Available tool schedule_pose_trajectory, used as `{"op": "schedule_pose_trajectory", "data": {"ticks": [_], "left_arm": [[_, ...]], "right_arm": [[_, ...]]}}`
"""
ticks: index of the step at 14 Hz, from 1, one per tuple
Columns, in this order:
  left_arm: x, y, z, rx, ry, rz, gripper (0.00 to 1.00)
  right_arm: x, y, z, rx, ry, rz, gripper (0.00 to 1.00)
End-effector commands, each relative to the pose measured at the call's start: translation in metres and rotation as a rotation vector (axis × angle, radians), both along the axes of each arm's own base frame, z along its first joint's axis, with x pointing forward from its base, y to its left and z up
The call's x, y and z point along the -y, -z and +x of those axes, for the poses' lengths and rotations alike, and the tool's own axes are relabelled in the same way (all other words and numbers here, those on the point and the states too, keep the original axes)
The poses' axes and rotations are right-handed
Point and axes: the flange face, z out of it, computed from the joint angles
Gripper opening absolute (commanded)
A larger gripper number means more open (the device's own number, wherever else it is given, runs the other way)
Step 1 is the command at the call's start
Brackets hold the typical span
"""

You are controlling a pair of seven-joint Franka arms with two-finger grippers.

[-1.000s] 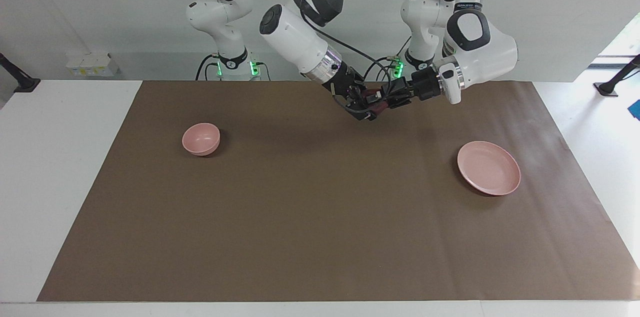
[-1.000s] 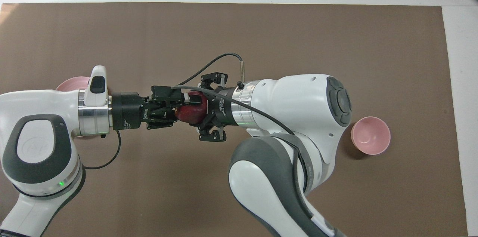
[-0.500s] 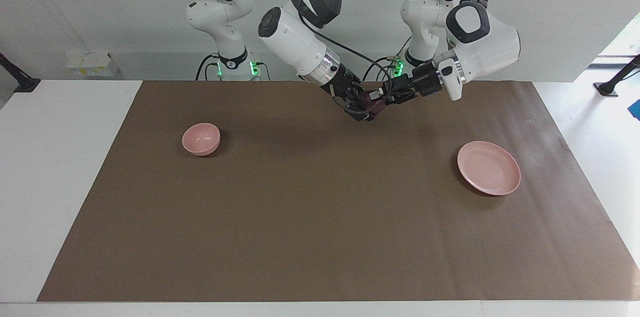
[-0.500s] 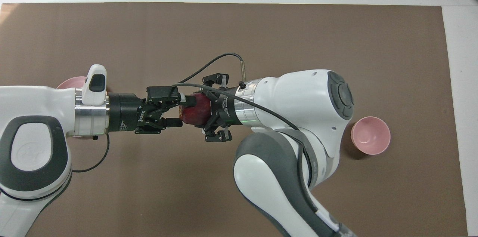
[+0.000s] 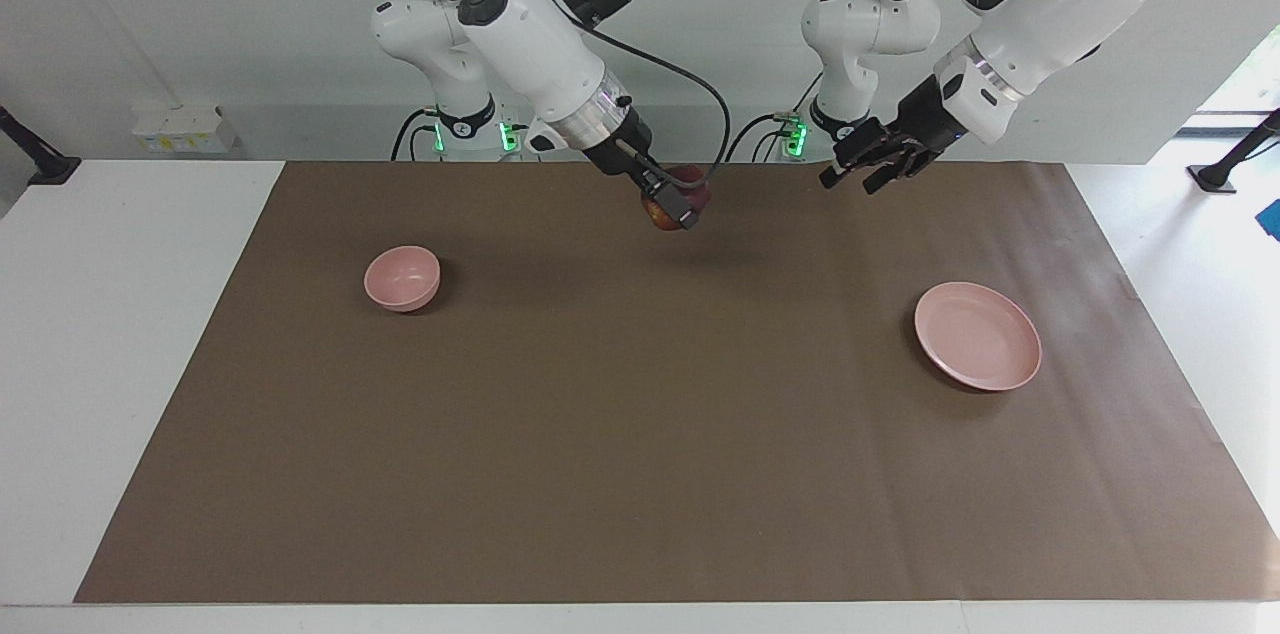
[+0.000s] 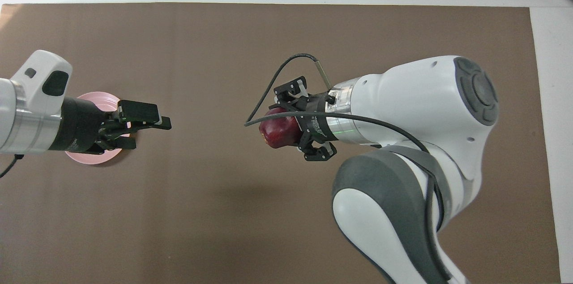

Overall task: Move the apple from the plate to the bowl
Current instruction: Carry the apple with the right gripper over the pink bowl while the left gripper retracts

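Note:
The dark red apple (image 5: pixel 695 186) (image 6: pixel 277 131) hangs in the air over the middle of the brown mat, with my right gripper (image 5: pixel 675 202) (image 6: pixel 286 127) shut on it. My left gripper (image 5: pixel 848 182) (image 6: pixel 150 134) is open, holds nothing, and is raised toward the left arm's end of the table, well apart from the apple. The pale pink plate (image 5: pixel 977 335) (image 6: pixel 95 98) lies bare at that end, partly covered by the left gripper in the overhead view. The small pink bowl (image 5: pixel 402 277) stands at the right arm's end; in the overhead view the right arm hides it.
A brown mat (image 5: pixel 640 474) covers most of the white table. A small white box (image 5: pixel 185 127) sits on the table's edge beside the right arm's base. Black stands (image 5: pixel 1235 159) rise at both ends of the table.
The left gripper opened, let go of the apple and drew back and up toward its own end. The right gripper kept the apple and carried it a little toward the bowl's end.

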Motion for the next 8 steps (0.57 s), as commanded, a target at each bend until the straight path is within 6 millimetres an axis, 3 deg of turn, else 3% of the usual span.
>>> {"op": "schedule_pose_trajectory", "data": {"ticks": [1, 4, 5, 6, 8], "left_arm": [[-0.017, -0.012, 0.001, 0.025, 0.038, 0.207, 1.0], [-0.034, -0.01, 0.004, 0.074, 0.146, 0.326, 1.0], [-0.049, -0.013, 0.006, 0.094, 0.188, 0.338, 1.0], [-0.057, -0.022, 0.007, 0.103, 0.211, 0.34, 1.0], [-0.077, -0.047, 0.012, 0.087, 0.237, 0.342, 1.0]], "right_arm": [[0.047, -0.015, 0.007, 0.109, -0.147, -0.086, 0.17], [0.101, -0.021, 0.016, 0.194, -0.318, -0.179, 0.14], [0.121, -0.025, 0.018, 0.218, -0.376, -0.189, 0.09], [0.141, -0.023, 0.02, 0.226, -0.427, -0.202, 0.0], [0.177, -0.023, 0.02, 0.242, -0.544, -0.259, 0.0]]}}
